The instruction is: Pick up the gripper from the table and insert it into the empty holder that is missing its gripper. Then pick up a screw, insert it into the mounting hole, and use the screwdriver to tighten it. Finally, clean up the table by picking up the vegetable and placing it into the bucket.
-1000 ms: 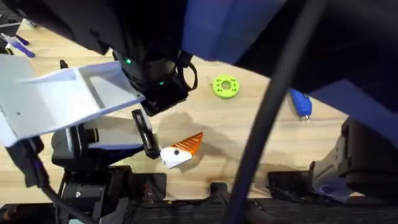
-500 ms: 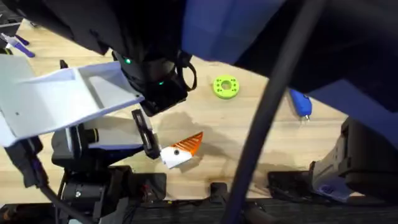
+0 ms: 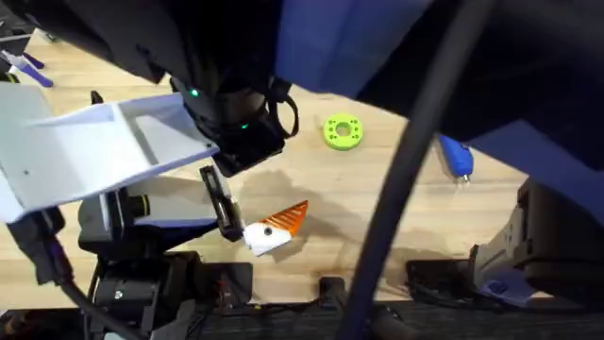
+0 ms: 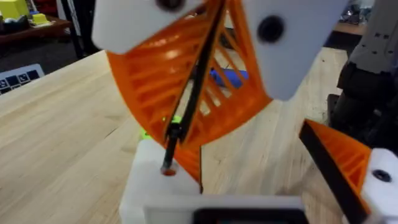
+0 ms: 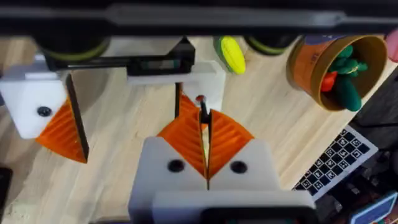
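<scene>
The holder [image 4: 160, 190] was a white blocky finger base on the left gripper [image 4: 249, 180]. A narrow orange strip with a dark edge, seemingly the gripper [image 4: 191, 163] wedge seen edge-on, stood against its inner face. I could not tell how fully the wedge was seated. The left gripper's jaws stood wide apart with nothing between them, and its other finger [image 4: 345, 165] carried a ribbed orange pad on a white base.

The right gripper [image 5: 206, 134] had its two orange pads pressed together on a thin dark pin with a grey metal end, apparently the screw [image 5: 200, 102]. The pin's lower end touched the top of the holder, just beside the orange strip. Whether it sat in a hole was hard to make out.

On the table [image 5: 124, 162] beyond the holder lay the yellow and green vegetable [image 5: 231, 53]. Near it, not touching, stood the orange-brown bucket [image 5: 311, 74] with green and red toys [image 5: 342, 78] inside.

From overhead, dark blurred arms covered most of the far table and hid both grippers' work. The blue screwdriver [image 3: 455, 157] lay at the right, partly cut off by an arm. A green ring [image 3: 342, 131] lay left of it, well apart.
</scene>
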Tool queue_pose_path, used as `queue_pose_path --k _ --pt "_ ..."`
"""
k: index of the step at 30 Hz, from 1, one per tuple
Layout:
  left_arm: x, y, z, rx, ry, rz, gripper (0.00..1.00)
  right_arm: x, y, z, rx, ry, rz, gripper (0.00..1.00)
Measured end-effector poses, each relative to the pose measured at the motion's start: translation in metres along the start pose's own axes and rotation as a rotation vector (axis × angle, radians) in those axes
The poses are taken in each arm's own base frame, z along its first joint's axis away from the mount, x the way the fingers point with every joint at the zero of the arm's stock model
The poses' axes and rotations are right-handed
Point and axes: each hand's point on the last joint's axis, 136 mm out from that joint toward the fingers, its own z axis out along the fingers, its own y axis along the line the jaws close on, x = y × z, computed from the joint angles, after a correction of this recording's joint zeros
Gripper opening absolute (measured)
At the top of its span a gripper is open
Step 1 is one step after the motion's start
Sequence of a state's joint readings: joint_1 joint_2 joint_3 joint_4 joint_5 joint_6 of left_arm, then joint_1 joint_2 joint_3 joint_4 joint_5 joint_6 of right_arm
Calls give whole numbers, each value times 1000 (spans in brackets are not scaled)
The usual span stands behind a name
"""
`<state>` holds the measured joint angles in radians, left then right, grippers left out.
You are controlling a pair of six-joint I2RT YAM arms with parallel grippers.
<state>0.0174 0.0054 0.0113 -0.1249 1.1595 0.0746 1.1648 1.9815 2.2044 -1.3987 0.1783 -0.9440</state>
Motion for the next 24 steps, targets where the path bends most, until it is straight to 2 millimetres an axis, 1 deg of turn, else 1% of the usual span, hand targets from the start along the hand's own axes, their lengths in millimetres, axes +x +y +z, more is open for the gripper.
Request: queue_pose_path --k 7,12,24 --pt "0 0 0 0 0 0 985 0 0 1 -2 1 0 6" --pt "0 0 0 -1 1 -17 986 -2 0 10 -18 11 -3 6" --pt "0 0 0 0 1 -17 985 -3 3 10 -29 7 -6 6"
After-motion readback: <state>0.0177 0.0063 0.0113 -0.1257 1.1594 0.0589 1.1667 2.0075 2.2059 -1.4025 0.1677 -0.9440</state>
